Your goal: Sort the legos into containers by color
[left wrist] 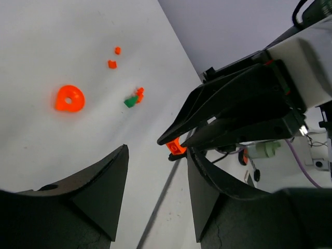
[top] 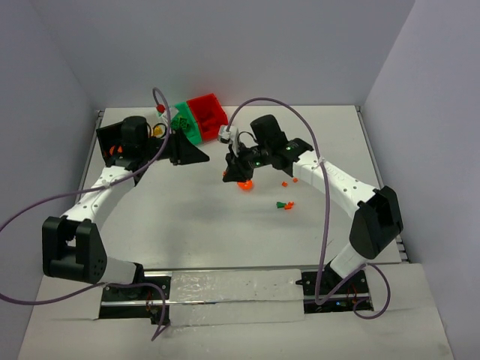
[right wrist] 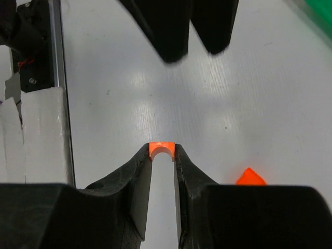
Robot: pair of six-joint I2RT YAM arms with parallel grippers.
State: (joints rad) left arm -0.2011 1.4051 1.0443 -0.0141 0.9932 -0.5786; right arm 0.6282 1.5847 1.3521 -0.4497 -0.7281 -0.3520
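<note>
Pinching a small orange arched plastic brick (right wrist: pixel 161 149) at their tips, the jaws of the right gripper (right wrist: pixel 162 158) stand narrow over the white worktop (right wrist: pixel 119 93), a grip that all three views show. The left gripper (left wrist: pixel 157 155) hangs with jaws apart and empty. Loose orange and green legos (top: pixel 285 204) lie near a round orange piece (left wrist: pixel 68 98). The red plastic bin (top: pixel 208 111) and green plastic bin (top: pixel 187 126) touch at the far edge, the green one partly hidden behind the left gripper.
</note>
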